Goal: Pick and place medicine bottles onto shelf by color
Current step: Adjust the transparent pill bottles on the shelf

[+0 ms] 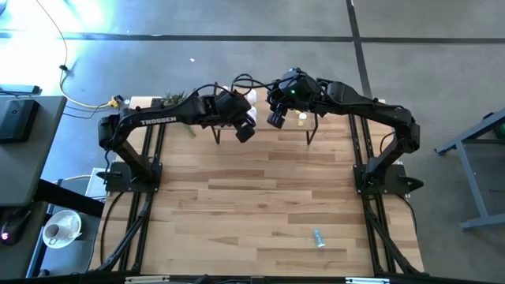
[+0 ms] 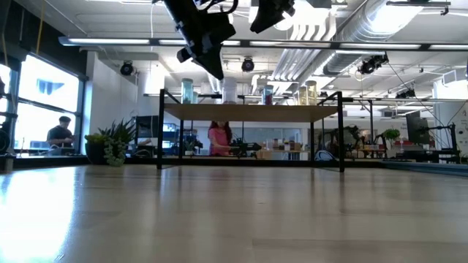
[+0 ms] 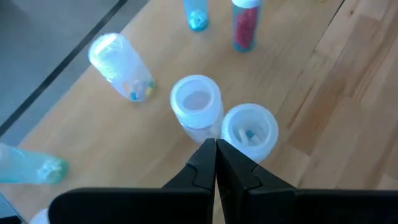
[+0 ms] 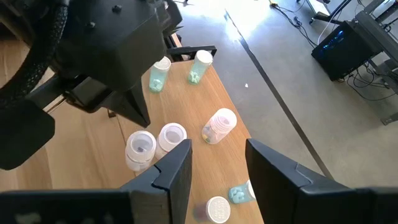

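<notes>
Left gripper (image 3: 216, 152): jaws closed, empty, hovering just above two white-capped medicine bottles (image 3: 198, 109) on the shelf (image 3: 336, 87).
Right gripper (image 4: 217, 158): jaws parted, empty, above the same cluster.
Risk: descending arms topple crowded bottles, or collide.
In plain view: one stray bottle (image 1: 318, 237) on the counter (image 1: 237, 221), light blue.

Slatted wooden tabletop (image 1: 260, 205), bare across most of its middle. Small plant (image 1: 173, 99) at tabletop's far-left corner; same plant (image 2: 113, 141) stands at left in low view. Yellow cable (image 1: 79, 99) runs across grey floor beyond far-left corner. Paper cup (image 1: 54, 232) on round white plate off tabletop's left edge. Two people in room beyond: one in pink top (image 2: 218, 139), one seated by window (image 2: 58, 135).
</notes>
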You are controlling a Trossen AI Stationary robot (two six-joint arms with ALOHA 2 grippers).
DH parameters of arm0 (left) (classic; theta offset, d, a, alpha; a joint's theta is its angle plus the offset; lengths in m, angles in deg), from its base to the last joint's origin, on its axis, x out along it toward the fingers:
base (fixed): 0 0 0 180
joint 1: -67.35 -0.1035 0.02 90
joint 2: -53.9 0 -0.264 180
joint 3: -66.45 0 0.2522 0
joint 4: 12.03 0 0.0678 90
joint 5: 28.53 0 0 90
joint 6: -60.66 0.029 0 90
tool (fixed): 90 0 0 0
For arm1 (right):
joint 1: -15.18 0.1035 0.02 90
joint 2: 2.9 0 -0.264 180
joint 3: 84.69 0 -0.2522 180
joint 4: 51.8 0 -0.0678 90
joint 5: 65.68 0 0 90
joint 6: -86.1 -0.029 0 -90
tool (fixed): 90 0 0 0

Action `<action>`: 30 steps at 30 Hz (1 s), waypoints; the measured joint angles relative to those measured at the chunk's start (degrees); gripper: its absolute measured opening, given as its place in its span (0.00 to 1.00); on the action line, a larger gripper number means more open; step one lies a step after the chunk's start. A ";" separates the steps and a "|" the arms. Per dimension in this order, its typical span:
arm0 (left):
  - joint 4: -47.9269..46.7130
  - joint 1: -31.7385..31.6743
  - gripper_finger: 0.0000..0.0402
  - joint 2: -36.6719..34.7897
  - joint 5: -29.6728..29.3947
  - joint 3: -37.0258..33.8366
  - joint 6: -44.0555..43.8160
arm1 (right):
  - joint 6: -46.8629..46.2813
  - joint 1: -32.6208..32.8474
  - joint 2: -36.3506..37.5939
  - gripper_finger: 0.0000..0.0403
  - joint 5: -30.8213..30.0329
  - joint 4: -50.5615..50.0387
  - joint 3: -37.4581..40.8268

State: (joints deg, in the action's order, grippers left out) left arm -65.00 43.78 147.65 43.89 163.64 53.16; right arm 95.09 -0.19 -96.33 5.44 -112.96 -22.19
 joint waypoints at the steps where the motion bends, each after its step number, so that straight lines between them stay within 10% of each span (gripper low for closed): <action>1: -0.52 -0.04 0.00 0.00 -0.02 0.54 0.42 | 0.01 -0.01 0.00 0.35 0.00 0.00 0.02; 18: -9.15 7.12 0.00 -0.11 4.38 8.92 10.61 | -0.02 0.01 0.00 0.35 0.00 -1.64 0.00; 30: 0.08 6.90 0.00 -0.09 9.46 -0.89 15.66 | -0.02 0.01 0.00 0.35 -0.02 -2.73 0.00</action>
State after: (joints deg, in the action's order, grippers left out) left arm -64.93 50.68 147.56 53.35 162.74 68.82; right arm 95.08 -0.18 -96.33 5.42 -115.69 -22.19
